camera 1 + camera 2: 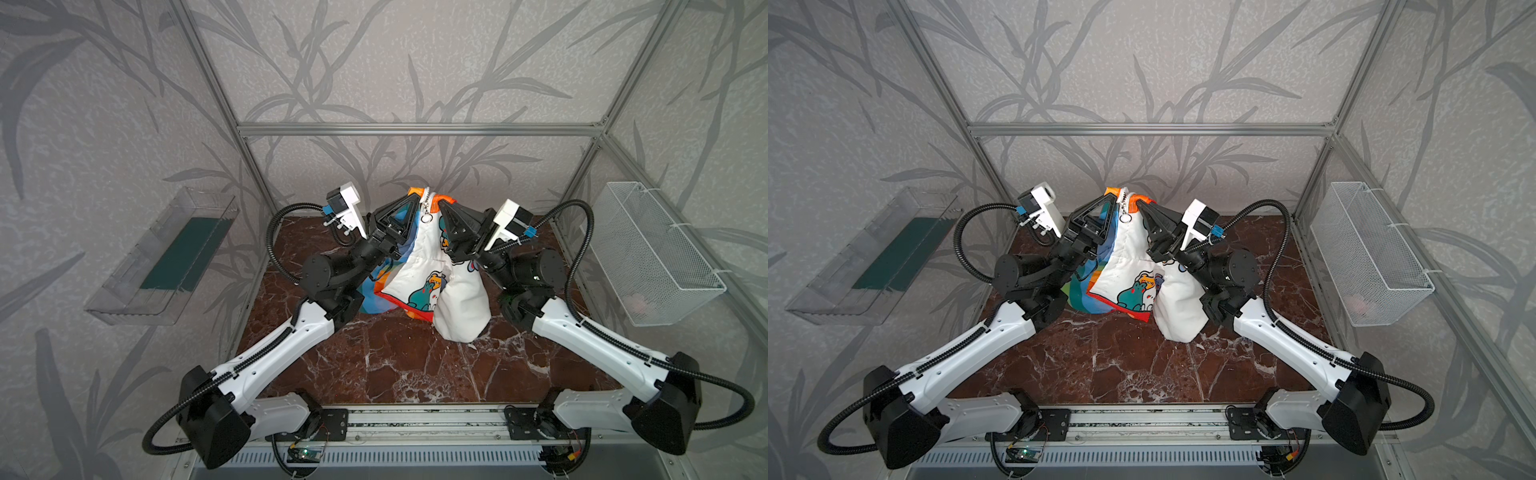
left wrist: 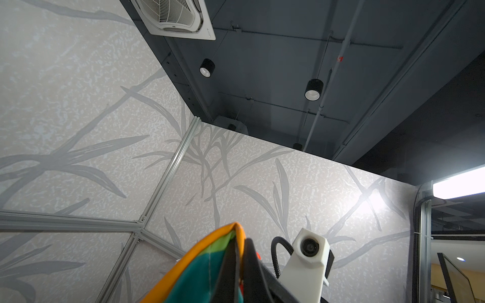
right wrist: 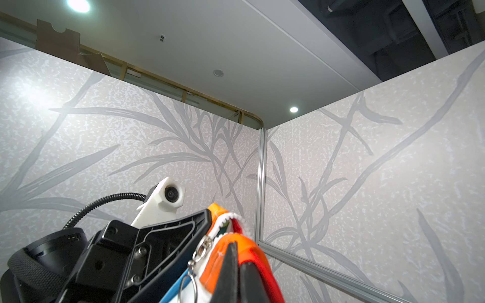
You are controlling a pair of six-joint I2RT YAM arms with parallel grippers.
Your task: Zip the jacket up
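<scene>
Tension matters: left pincer and right pincer, each clamped on the jacket beside its zipper, should pull evenly apart, leaving the ring pull hanging free.

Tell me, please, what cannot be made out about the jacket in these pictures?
- Both top views: zipper below the ring pull, lost in the jacket's folds.
- Both wrist views: everything below the collar, cut off by the frame edge.
- Wire basket: pinkish thing inside, blurred by mesh.
</scene>
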